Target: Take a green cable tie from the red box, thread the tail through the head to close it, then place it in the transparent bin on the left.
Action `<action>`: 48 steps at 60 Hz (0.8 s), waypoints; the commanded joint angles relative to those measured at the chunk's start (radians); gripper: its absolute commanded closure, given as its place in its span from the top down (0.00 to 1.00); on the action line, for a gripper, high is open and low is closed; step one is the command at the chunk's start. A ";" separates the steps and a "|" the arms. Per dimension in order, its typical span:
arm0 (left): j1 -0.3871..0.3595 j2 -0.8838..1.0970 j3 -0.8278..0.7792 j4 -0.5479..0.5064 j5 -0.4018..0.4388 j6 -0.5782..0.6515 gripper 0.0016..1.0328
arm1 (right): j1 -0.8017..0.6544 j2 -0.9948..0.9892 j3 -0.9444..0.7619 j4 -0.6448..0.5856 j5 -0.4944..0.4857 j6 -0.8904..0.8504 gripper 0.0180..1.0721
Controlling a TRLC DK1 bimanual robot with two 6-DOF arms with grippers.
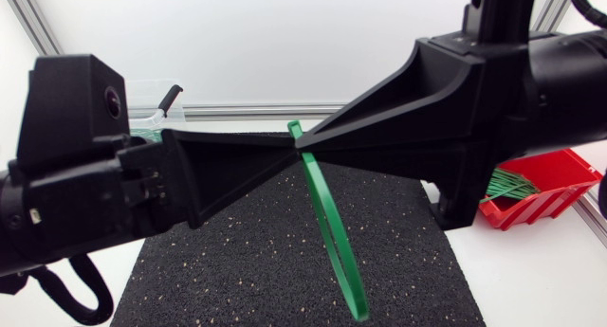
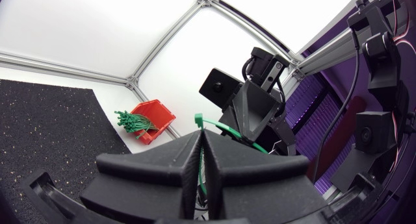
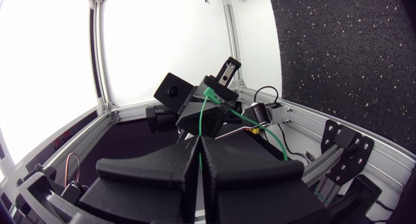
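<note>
Cable tie [image 1: 328, 227], bright green, flat glossy strip, gently curved

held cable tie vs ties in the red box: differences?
The held cable tie hangs alone in the air, pinched by the left gripper and right gripper; the boxed ties lie bunched in the red box. The held cable tie bows in a curve; the boxed ties look straight. Both are green.

No legible text, labels, numbers or signs in any view.
</note>
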 commanded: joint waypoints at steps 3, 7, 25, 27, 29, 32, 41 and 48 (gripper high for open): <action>-0.017 -0.018 0.043 0.001 0.004 0.006 0.04 | 0.007 0.034 -0.035 0.018 0.010 0.026 0.06; -0.021 -0.023 0.045 -0.001 0.004 0.009 0.04 | 0.007 0.041 -0.035 0.018 0.010 0.026 0.05; -0.010 -0.057 0.040 -0.004 -0.024 0.042 0.04 | -0.002 0.048 -0.033 -0.002 0.018 0.024 0.05; -0.010 -0.060 0.037 -0.007 -0.024 0.043 0.04 | -0.008 0.046 -0.033 -0.002 0.018 0.024 0.06; -0.013 -0.063 0.035 -0.010 -0.024 0.046 0.04 | -0.011 0.045 -0.033 0.001 0.018 0.024 0.05; -0.021 -0.064 0.035 -0.013 -0.024 0.048 0.04 | -0.016 0.043 -0.032 0.001 0.019 0.023 0.05; -0.047 -0.066 0.028 -0.024 -0.044 0.066 0.04 | -0.020 0.023 -0.020 0.001 0.030 0.021 0.06; -0.062 -0.069 0.023 -0.027 -0.058 0.077 0.04 | -0.024 0.014 -0.013 -0.002 0.032 0.021 0.06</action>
